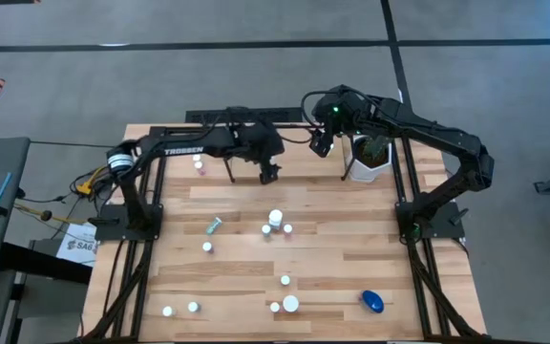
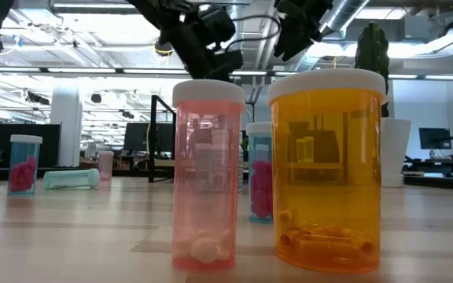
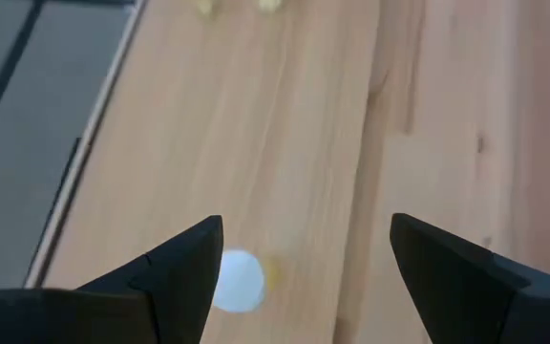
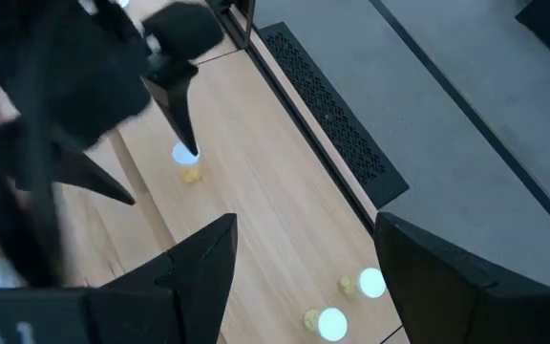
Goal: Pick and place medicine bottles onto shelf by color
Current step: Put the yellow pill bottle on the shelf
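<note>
Wood table, filling the centre of the high view; black frame rails along its left and right edges. Left arm reaching from the left mount toward upper centre, left gripper held above the boards, jaws apart with nothing between them, as the left wrist view confirms. Right arm arching in from the right, right gripper at upper centre, jaws likewise apart and empty. White pot with green plant just right of the right gripper, near the top edge of the table. Blue oval object lying at lower right, long axis running diagonally; medicine bottles scattered upright across the lower half: teal bottle lying on its side left of centre, long axis tilted toward upper right; white-capped bottles clustered mid-table; further ones along the bottom edge. The low view shows colour of bodies: pink bottle and orange bottle standing upright side by side in the foreground, pills at their bottoms, both grippers overhead at the top of the frame. Left wrist view shows one white cap beside the left finger.
</note>
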Robot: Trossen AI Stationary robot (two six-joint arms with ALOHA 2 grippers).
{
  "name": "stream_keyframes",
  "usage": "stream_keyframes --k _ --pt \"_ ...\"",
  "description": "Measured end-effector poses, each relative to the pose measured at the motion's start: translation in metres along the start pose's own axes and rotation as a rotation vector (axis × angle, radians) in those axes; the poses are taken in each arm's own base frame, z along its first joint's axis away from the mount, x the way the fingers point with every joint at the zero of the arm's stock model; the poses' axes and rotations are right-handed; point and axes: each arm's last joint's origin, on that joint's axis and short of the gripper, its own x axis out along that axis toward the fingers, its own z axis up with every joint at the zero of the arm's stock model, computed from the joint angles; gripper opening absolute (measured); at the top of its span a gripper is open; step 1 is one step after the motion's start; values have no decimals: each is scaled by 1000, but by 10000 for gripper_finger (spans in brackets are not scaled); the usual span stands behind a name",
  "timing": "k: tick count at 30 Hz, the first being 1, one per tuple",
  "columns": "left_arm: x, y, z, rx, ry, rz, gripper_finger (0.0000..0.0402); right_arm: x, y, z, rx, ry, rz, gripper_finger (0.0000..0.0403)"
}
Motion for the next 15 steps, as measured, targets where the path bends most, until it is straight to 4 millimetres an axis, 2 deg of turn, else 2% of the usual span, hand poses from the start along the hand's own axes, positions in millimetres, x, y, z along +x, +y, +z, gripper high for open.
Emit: stream_keyframes --k 3,15 --pt "9 4 -4 8 30 12 287 0 0 0 0 1 0 270" --pt "10 18 -7 -6 26 58 287 0 0 0 0 0 0 270"
